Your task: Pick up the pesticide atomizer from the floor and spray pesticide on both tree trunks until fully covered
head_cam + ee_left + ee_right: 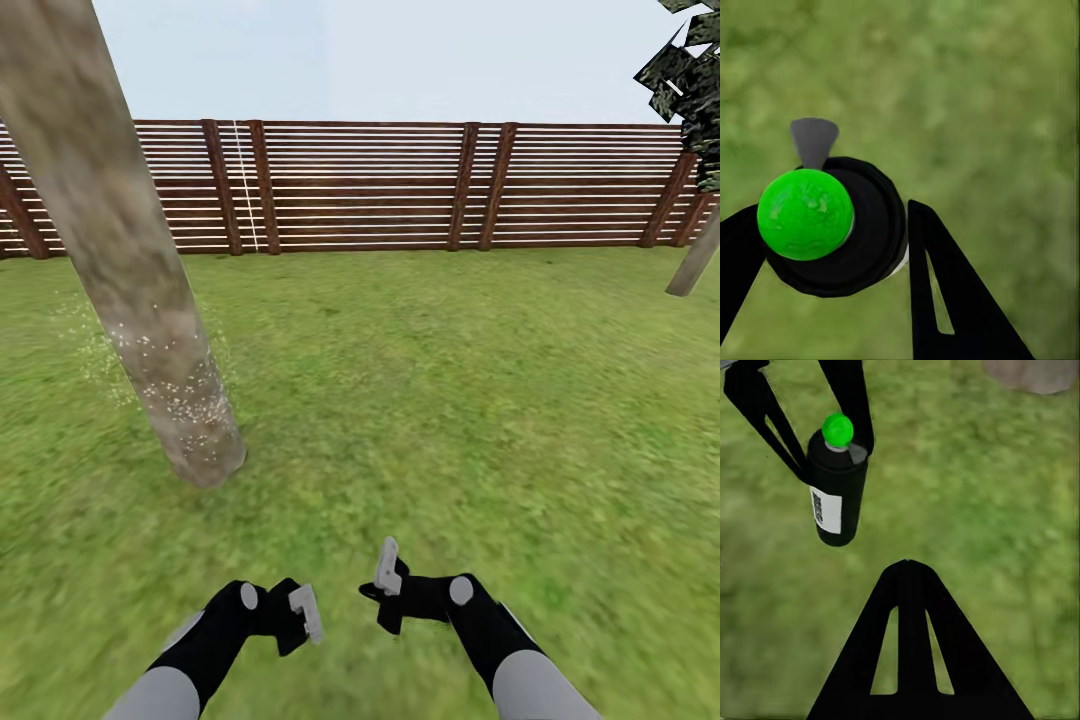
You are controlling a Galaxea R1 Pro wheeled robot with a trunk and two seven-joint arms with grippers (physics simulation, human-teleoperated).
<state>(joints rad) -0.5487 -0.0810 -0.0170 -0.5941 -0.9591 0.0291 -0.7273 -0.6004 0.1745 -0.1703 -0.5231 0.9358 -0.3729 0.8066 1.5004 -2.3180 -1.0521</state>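
Left gripper (832, 247) is closed on the pesticide atomizer (844, 240), its two black fingers (945, 292) pressing the dark cylinder from either side; the left wrist view looks down on the can's top, where a bright green ball sits on the cap (green here, not red) with a small grey nozzle tab (814, 141) jutting out beside it. In the right wrist view the same atomizer (836, 487) hangs above the grass between the left gripper's fingers (851, 397), a pale label band on its dark side and the green dot on top. The right gripper (911, 577) holds nothing; its dark fingers overlap into one wedge shape in its own camera, so I cannot tell how far apart they stand. In the head view both arms reach forward low over the grass (430, 380), the left gripper (300, 615) and right gripper (388, 575) close to each other, both well apart from the trees.

Ahead and to the left a thick mottled grey-brown tree trunk (130, 260) leans up from the lawn, its lower part speckled with small white flecks. A second tree trunk (695, 262) stands far off at the right, under dark foliage (685, 75). A brown slatted fence (380, 185) closes the garden behind, pale sky above it.
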